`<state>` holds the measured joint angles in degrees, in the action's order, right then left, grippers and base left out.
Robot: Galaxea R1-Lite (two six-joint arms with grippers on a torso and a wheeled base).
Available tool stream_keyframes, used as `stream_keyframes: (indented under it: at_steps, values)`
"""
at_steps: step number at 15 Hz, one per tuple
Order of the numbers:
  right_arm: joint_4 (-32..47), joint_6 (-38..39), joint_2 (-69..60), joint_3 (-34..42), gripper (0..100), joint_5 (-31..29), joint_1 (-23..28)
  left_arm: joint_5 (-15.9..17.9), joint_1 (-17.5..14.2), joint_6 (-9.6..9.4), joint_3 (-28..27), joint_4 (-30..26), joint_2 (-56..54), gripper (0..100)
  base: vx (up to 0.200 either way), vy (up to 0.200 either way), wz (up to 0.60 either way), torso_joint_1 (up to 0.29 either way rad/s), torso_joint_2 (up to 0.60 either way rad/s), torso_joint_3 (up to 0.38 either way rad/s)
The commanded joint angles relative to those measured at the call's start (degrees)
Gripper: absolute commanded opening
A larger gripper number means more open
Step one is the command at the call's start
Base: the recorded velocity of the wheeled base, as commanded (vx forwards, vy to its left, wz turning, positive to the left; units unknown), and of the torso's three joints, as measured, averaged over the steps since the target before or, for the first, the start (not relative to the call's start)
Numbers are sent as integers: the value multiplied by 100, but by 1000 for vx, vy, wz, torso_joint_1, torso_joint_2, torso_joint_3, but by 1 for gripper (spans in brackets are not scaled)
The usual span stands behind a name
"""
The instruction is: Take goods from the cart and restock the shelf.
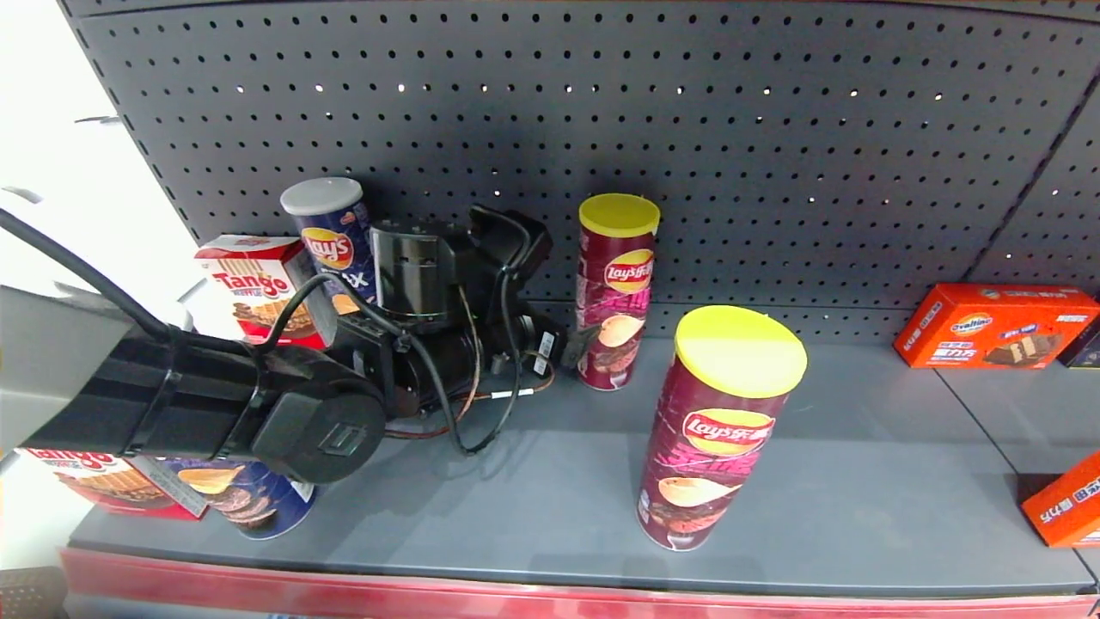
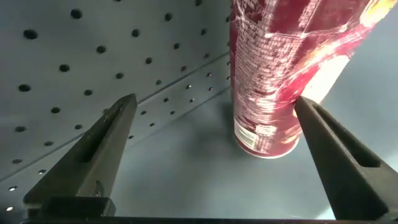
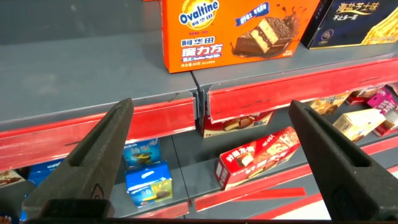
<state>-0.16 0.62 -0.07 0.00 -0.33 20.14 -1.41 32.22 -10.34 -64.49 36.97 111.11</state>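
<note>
Two maroon chip cans with yellow lids stand upright on the grey shelf [image 1: 859,481]: one at the back by the pegboard [image 1: 614,292], one nearer the front edge [image 1: 718,430]. My left arm lies across the shelf from the left, and its gripper [image 1: 574,342] is low beside the back can. In the left wrist view this gripper [image 2: 214,109] is open, and the back can [image 2: 273,74] stands just past the fingertips, close to one finger [image 2: 336,155]. My right gripper [image 3: 211,106] is open and holds nothing, facing the shelf fronts.
A blue chip can [image 1: 331,236] and a wafer box [image 1: 258,284] stand at the back left. Another blue can [image 1: 253,499] and a box [image 1: 103,481] sit at the front left under my arm. Orange boxes [image 1: 988,325] lie at the right. Lower shelves hold several boxes [image 3: 255,162].
</note>
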Motion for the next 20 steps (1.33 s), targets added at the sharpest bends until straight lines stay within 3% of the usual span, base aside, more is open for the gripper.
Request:
stream_keyframes:
  at_steps: [1,9,13,20]
  values:
    - [-2,-1,7,0,100,-2,-1,-17,-49,5,-2,3,-10,100,0,0,0,0,0,0]
    - [-2,-1,7,0,100,-2,-1,-333,-84,-74,455,12,-423,100,0,0,0,0,0,0]
    - [-2,-1,7,0,100,-2,-1,-597,-58,-91,384,3,-335,100,0,0,0,0,0,0]
    - [-2,-1,7,0,100,-2,-1,-606,-67,-82,173,-6,52,100,0,0,0,0,0,0]
